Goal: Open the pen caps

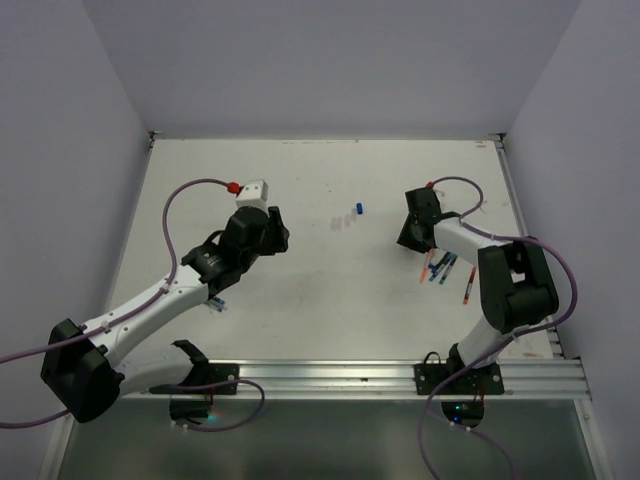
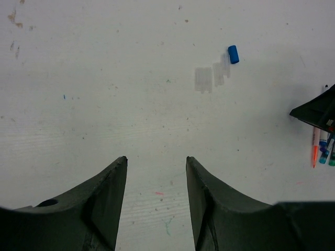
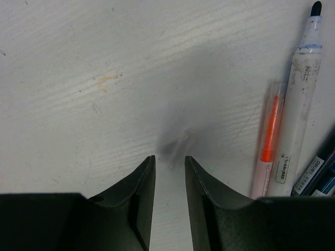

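Note:
A blue pen cap point(image 1: 359, 208) lies on the white table, with pale grey smudges point(image 1: 340, 222) just left of it. In the left wrist view the blue cap point(image 2: 233, 54) and pale smudges point(image 2: 205, 79) lie far ahead to the right. My left gripper point(image 1: 275, 232) point(image 2: 157, 159) is open and empty, well above bare table. My right gripper point(image 1: 412, 238) point(image 3: 170, 158) is narrowly open with nothing between its fingers. A blurred pale cap point(image 3: 179, 144) lies just beyond its tips. An orange pen point(image 3: 268, 140) and an uncapped white marker point(image 3: 300, 97) lie to its right.
A cluster of pens point(image 1: 443, 268) lies right of centre, with one more pen point(image 1: 468, 286) beside it. They also show in the left wrist view point(image 2: 323, 149). White walls ring the table. A metal rail point(image 1: 360, 375) runs along the near edge.

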Robot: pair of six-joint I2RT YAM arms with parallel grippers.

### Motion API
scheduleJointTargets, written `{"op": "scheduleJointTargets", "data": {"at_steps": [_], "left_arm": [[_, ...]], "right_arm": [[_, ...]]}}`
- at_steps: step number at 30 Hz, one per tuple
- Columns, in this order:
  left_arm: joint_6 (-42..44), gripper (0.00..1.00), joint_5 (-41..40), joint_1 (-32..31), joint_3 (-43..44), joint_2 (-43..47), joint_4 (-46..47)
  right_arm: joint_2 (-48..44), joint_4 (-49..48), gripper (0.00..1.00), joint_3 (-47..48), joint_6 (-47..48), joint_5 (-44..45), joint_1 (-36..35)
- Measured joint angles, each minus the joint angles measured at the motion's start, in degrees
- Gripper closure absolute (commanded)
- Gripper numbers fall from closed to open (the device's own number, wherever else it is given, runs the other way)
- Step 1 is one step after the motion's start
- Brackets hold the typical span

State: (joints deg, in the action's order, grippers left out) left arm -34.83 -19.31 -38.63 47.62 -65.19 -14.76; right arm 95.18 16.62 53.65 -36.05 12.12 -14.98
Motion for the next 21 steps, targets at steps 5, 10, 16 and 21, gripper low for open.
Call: {"op": "scheduleJointTargets", "data": {"at_steps": [5,10,16,21], "left_arm": [[0.02,0.48,0.02,0.22,-0.55,1.03,-0.04],[0.02,0.48,0.07,0.66,-0.63,1.16,0.00],[0.02,0.48,0.22,0.83,-1.16,1.33,0.02],[0.02,0.51,-0.20,1.57,-1.60,1.49,-0.74]], "right_arm": [[1.51,-0.13,0.67,-0.02,-0.02,0.52,0.00],[1.84,-1.20,0.70,-0.02,0.00,0.66,0.04],[2.91,-2.32,0.89,0.70,0.22,1.27,0.28],[4.63,-2.99,1.00,2.49,0.61,0.63,0.44]]}}
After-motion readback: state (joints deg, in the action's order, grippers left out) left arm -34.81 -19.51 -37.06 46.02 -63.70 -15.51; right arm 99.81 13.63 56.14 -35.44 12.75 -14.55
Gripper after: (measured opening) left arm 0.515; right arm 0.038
